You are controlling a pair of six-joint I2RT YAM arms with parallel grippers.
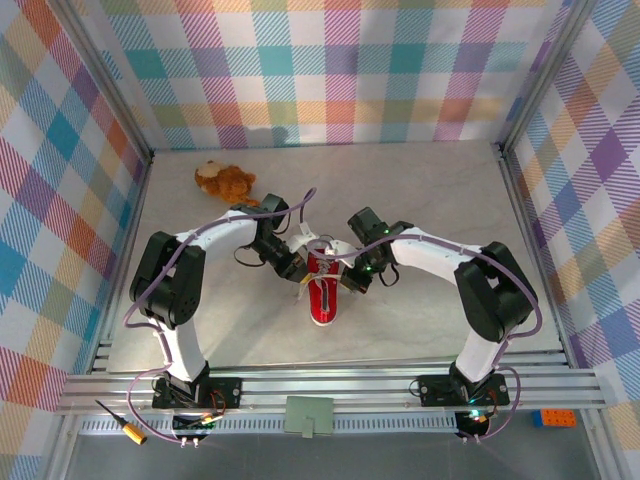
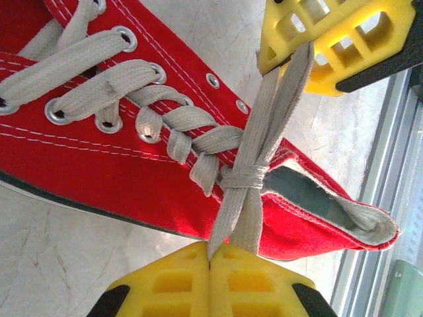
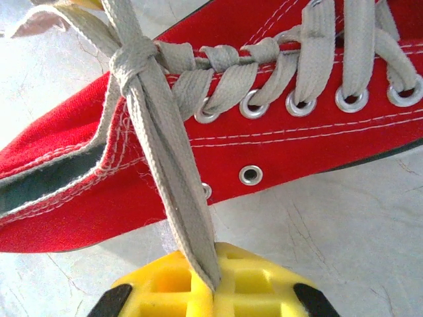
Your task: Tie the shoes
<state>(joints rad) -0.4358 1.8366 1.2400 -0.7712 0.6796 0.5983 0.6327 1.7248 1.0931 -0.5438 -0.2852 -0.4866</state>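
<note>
left tool and right tool, each clamped shut on the white laces, flank a knot on the red canvas sneaker.

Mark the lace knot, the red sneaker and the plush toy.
lace knot [image 2: 243,177], left wrist view, its wrapped middle.
red sneaker [image 1: 323,298], top view, its red upper.
plush toy [image 1: 224,181], top view, its body.

sneaker toe cropped, lace ends hidden
</note>
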